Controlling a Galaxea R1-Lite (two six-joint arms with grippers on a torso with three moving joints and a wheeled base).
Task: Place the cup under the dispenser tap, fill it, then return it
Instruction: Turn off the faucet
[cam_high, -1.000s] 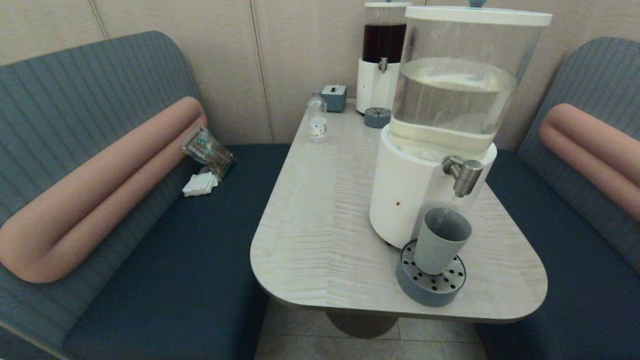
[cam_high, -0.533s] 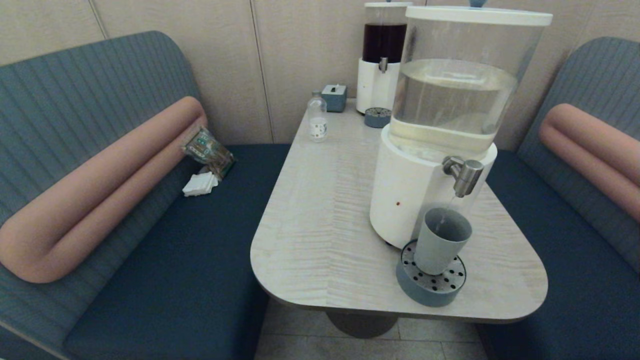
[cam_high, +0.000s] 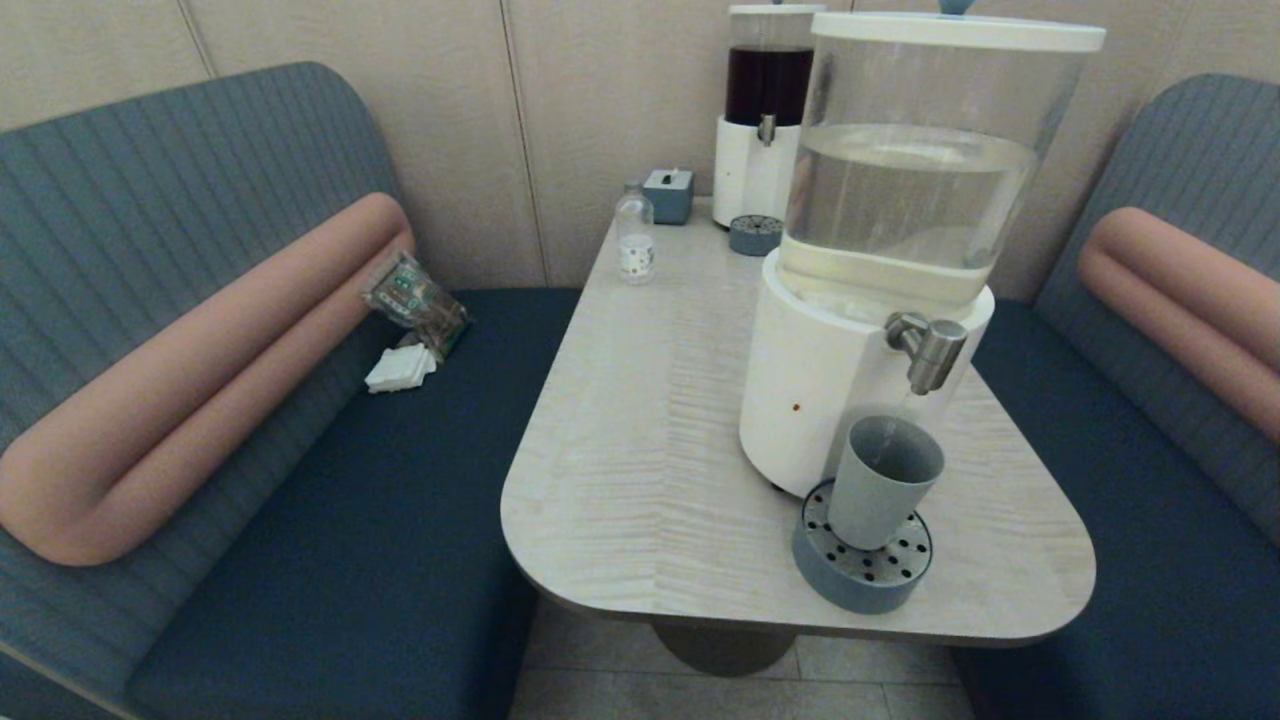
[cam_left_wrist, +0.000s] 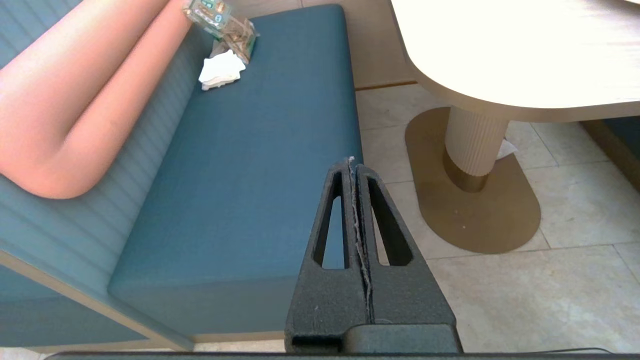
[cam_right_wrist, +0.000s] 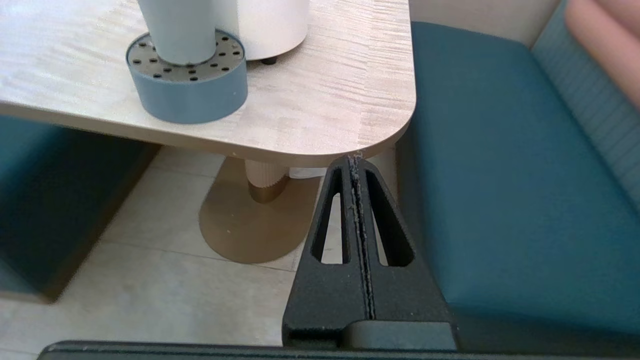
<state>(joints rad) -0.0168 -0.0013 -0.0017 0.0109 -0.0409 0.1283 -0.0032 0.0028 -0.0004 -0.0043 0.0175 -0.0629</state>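
Right wrist: cup (cam_right_wrist: 175, 30) apart from hand (cam_right_wrist: 356, 162).

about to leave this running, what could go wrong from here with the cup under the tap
1. The cup stands unheld on the perforated drip tray under the dispenser tap, with a thin stream falling in; unwatched, it could overflow.
2. The tray sits near the table edge, so a clumsy pickup might knock the cup off.
3. Both the left gripper and right gripper are shut and away from the cup, so reacting may be slow.
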